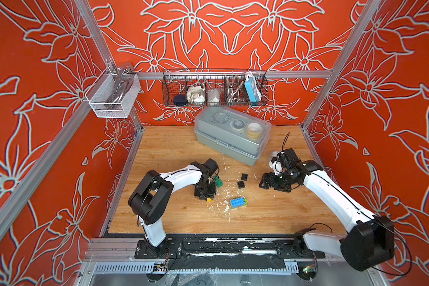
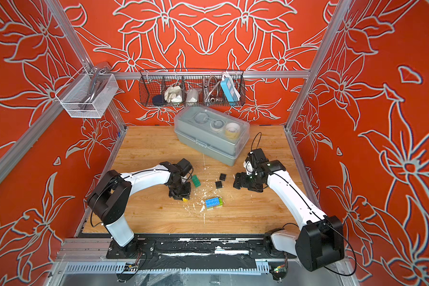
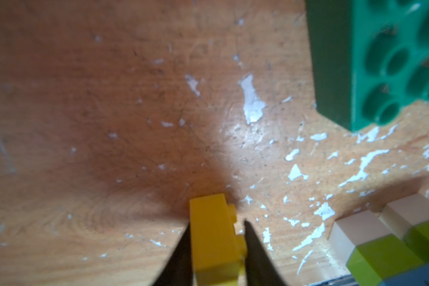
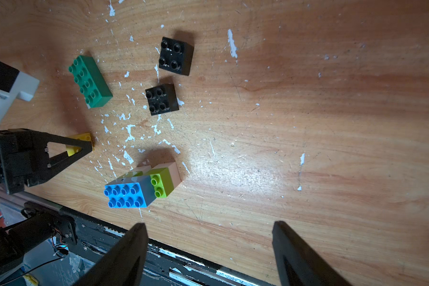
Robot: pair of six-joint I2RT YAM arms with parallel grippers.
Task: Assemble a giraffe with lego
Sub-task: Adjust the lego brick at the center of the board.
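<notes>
Left gripper [image 3: 217,224] clamps yellow brick [image 3: 211,247] — green brick [image 3: 382,62], blue-lime stack [image 4: 126,193] near; right gripper [image 4: 208,224] agape.

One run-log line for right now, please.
left gripper: shut on yellow brick | right gripper: open, empty | built: blue brick on lime-and-white legs | loose: dark green brick, two black bricks

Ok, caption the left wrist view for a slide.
Left gripper shut on a small yellow plastic brick; white-flecked wooden table behind.
</notes>
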